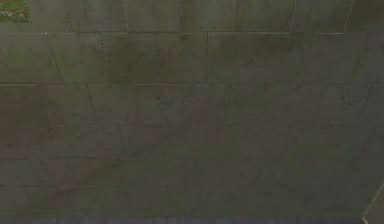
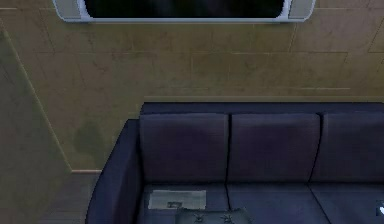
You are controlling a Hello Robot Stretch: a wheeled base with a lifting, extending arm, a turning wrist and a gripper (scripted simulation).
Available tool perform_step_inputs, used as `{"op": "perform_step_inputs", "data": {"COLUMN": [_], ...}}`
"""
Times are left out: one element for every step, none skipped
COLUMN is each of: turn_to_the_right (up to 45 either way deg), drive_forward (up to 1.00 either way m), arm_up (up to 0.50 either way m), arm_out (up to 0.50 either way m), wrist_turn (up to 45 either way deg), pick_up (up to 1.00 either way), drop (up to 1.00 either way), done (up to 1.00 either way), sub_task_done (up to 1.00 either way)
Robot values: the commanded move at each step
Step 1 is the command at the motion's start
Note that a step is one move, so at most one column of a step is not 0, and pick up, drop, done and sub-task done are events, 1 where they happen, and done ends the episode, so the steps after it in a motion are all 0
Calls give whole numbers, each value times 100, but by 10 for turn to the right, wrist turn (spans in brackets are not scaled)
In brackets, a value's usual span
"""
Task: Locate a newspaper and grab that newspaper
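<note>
Forward view, left to right: a dark olive wall crossed by thin pale seams that divide it into large rectangular blocks. Its tone is patchy, with darker, reddish-brown stains lower down. Arm side view, left to right: a tan wall with faint seams. High on it hangs a long dark panel in a pale grey frame with rounded corners, cut off by the top edge. Whether it is a window or a screen cannot be told. Below stands a dark navy sofa. Its padded armrest is at the left, and three back cushions run side by side to the right edge. The newspaper, a pale flat sheet with grey print, lies on the leftmost seat cushion just inside the armrest, near the bottom of the view. Just right of it, at the bottom edge, sits a small dark object with pale specks. What it is cannot be made out. The state of the jaws cannot be told from these views.
</note>
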Motion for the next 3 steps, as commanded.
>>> {"op": "perform_step_inputs", "data": {"turn_to_the_right": [0,0,0], "drive_forward": [0,0,0], "arm_up": [0,0,0], "arm_out": [40,0,0], "wrist_turn": [0,450,450], "pick_up": [0,0,0], "drop": [0,0,0], "done": [0,0,0], "sub_task_done": [0,0,0]}}
